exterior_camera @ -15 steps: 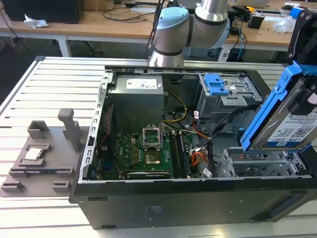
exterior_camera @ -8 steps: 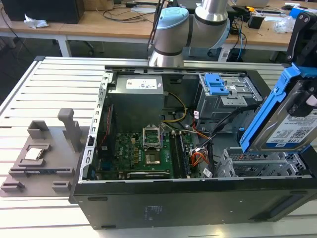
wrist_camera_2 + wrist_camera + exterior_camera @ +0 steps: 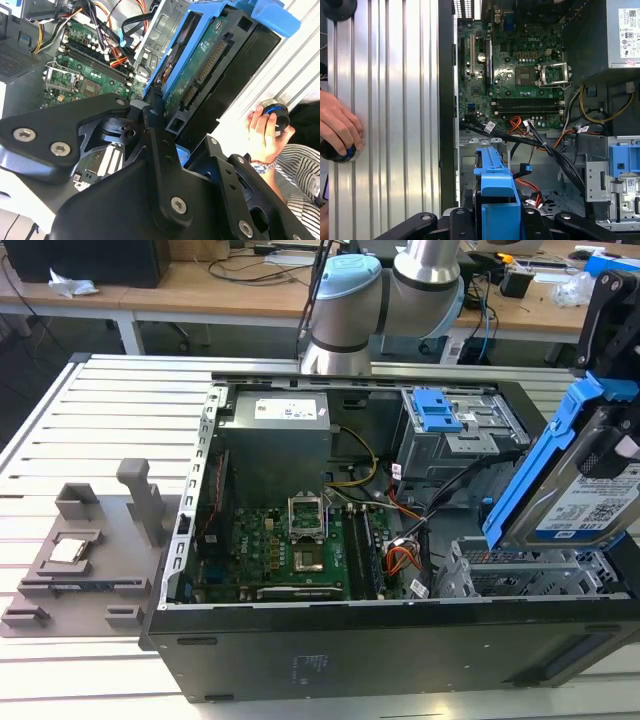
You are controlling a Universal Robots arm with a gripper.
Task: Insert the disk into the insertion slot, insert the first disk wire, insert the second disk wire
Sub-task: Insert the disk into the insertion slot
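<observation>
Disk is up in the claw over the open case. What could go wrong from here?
1. The disk hangs tilted in the claw above the drive cage; it may catch the cage's edge.
2. Loose black cables run beside the cage and could get pinched.
3. A hand rests close to the case.

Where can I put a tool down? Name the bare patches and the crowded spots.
Bare: the slatted table on the exterior view's left, beyond the grey fixture, and the strip along the near side of the computer case. Crowded: the cables inside the case, and the insertion slot, above which the gripper holds the disk.
</observation>
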